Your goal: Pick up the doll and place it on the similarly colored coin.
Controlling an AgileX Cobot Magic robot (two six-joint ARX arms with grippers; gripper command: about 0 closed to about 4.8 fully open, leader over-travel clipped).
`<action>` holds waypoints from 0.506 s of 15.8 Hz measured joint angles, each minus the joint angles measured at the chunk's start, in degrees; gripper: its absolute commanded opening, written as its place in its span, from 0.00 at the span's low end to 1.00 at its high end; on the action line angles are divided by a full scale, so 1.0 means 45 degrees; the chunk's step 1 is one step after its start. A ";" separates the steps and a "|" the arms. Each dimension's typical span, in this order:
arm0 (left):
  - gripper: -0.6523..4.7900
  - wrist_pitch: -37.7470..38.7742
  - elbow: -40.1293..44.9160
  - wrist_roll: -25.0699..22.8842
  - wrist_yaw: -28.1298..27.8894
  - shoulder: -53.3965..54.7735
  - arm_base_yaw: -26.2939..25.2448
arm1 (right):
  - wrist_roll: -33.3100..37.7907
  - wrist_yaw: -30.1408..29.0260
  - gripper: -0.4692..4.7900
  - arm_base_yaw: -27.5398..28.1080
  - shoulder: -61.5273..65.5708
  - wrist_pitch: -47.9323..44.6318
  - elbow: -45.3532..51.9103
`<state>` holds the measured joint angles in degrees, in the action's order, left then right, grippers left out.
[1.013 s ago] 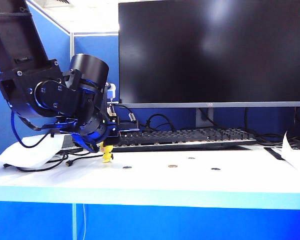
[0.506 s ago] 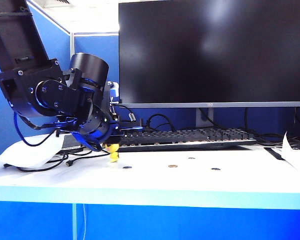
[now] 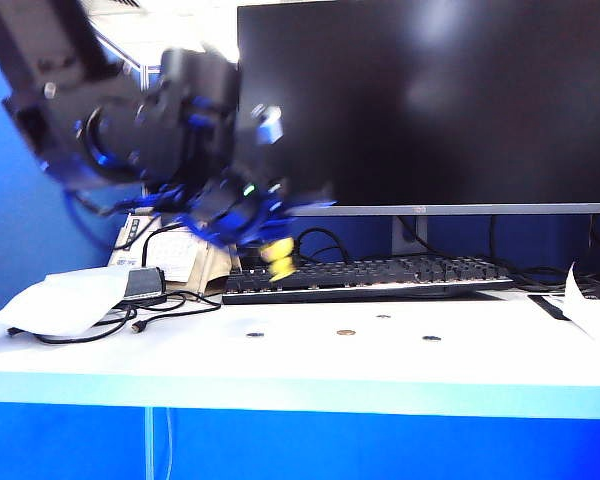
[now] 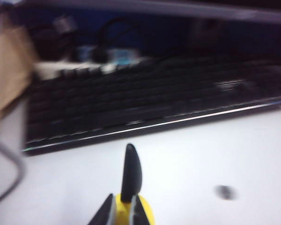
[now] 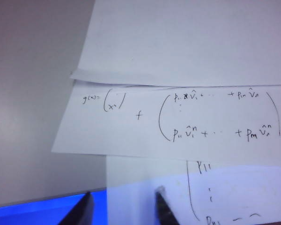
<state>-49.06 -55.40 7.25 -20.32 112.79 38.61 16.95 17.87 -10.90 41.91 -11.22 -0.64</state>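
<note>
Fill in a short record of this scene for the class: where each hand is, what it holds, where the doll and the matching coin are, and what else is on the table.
left hand: raised above the table's left side, in front of the keyboard's left end, shut on the doll
doll: yellow, in the air, blurred
coin: brass-coloured, flat on the white table, nothing on it
dark coins: three, nearest the left hand at
right hand: open, empty, over handwritten papers
step left: carry the doll to the coin
</note>
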 measured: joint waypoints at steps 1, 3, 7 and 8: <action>0.15 0.0010 0.0000 -0.0019 0.0112 -0.0019 0.0311 | 0.0000 0.0000 0.41 0.0000 0.0000 -0.0005 0.0000; 0.15 0.0034 0.0000 -0.0039 0.0185 -0.0019 0.0636 | 0.0000 0.0000 0.41 0.0000 0.0000 -0.0005 0.0000; 0.11 0.0092 -0.0015 -0.0039 0.0379 -0.0019 0.1433 | 0.0000 0.0000 0.41 0.0000 0.0000 0.0000 0.0000; 0.11 0.0136 -0.0015 -0.0034 0.0476 -0.0019 0.1554 | 0.0000 0.0000 0.41 0.0000 0.0000 0.0000 0.0000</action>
<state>-48.45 -55.46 7.09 -18.17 112.71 45.60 16.95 17.87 -10.90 41.91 -11.22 -0.64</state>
